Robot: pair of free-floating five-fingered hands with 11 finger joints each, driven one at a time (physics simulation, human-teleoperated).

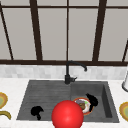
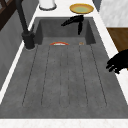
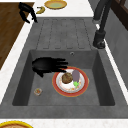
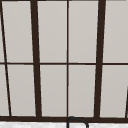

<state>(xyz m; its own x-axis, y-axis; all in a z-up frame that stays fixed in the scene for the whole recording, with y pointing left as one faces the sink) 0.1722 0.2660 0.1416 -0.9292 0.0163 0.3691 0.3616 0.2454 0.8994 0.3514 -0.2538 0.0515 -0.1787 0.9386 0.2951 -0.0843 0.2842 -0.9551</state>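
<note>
Right hand over the plate in the sink basin

Right hand (image 3: 46,65), fingers straight, reaches over the plate (image 3: 83,86) rim; left hand (image 1: 36,111), fingers curled, hangs above the drainboard's front edge.

Plate (image 3: 70,82) in basin (image 3: 100,75), right of drainboard (image 3: 62,32)

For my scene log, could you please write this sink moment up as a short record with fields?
Right hand: black right hand, fingers straight, over the basin beside the red-rimmed white plate.
Left hand: black left hand, fingers curled, holding nothing, above the ribbed drainboard.
Plate contents: brown round food, a grey piece, a green bit.
Basin floor: small round item lying apart from the plate.
Fixtures: black faucet; window behind.
Counter: yellow-rimmed plates at both ends.
</note>
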